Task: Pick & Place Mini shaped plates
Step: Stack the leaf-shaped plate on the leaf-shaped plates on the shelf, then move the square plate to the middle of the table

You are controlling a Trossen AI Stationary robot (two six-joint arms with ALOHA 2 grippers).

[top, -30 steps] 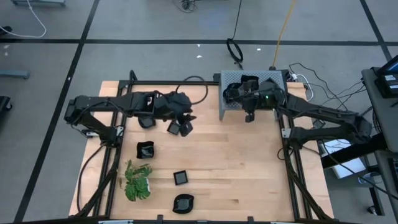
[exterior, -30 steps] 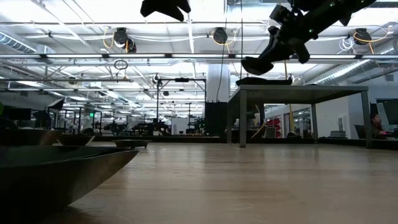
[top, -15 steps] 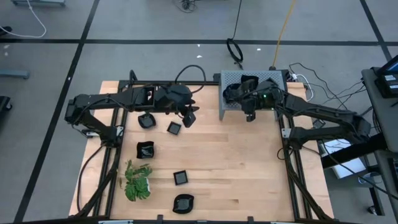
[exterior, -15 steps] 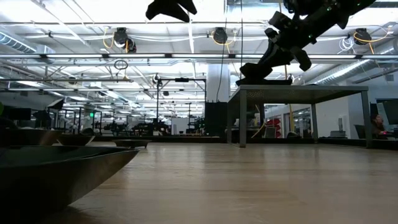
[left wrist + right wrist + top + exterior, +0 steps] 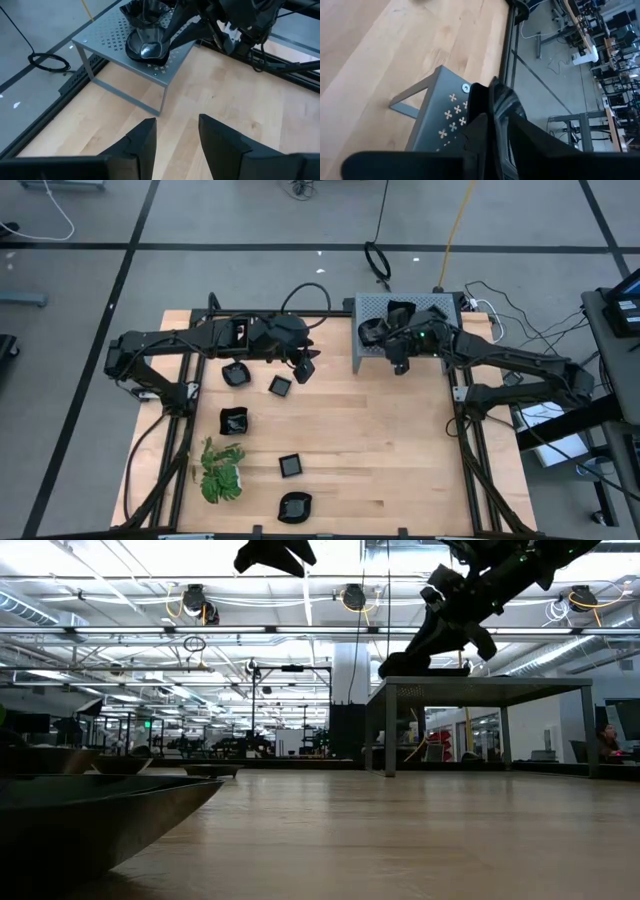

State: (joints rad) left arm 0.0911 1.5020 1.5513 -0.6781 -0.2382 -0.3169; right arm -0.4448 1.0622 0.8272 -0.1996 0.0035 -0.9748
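Releasing a mini plate [image 5: 502,107], right fingers [image 5: 479,131] overhang the metal box [image 5: 437,125].

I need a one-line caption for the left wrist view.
Open left gripper faces the grey perforated box, where the right gripper is releasing a plate.

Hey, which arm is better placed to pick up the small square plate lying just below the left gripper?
The left arm, probably. Its left gripper hangs open and empty just beside the square plate. The right gripper is over at the grey perforated stand, letting go of a plate.
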